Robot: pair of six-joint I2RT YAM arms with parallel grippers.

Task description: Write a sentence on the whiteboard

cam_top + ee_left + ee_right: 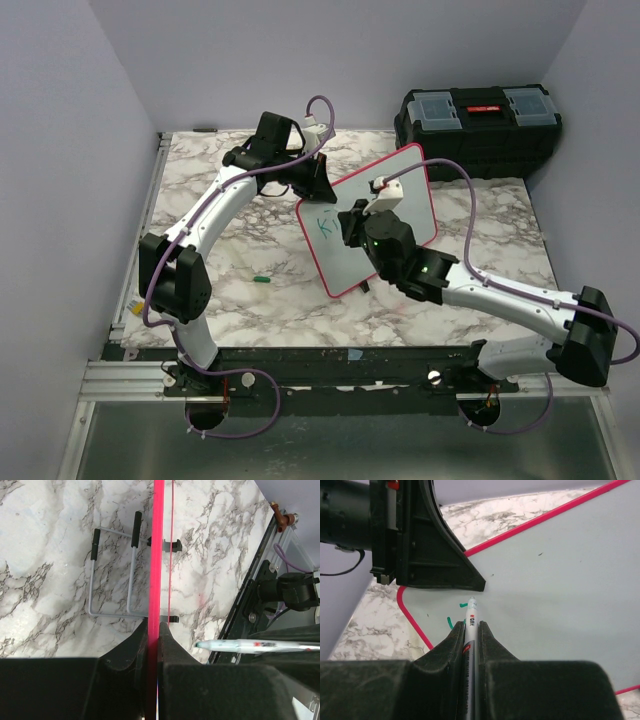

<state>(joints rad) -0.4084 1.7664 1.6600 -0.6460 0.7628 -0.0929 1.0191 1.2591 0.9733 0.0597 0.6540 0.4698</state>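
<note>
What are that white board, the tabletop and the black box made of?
The whiteboard: smooth white writing sheet, thin pink rim, probably plastic. The table: grey-veined marble look, maybe stone, maybe printed laminate. The black toolbox: ribbed moulded shell, likely plastic.

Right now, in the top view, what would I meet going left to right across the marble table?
Small green object → left gripper → white red-rimmed whiteboard → black plastic toolbox.
</note>
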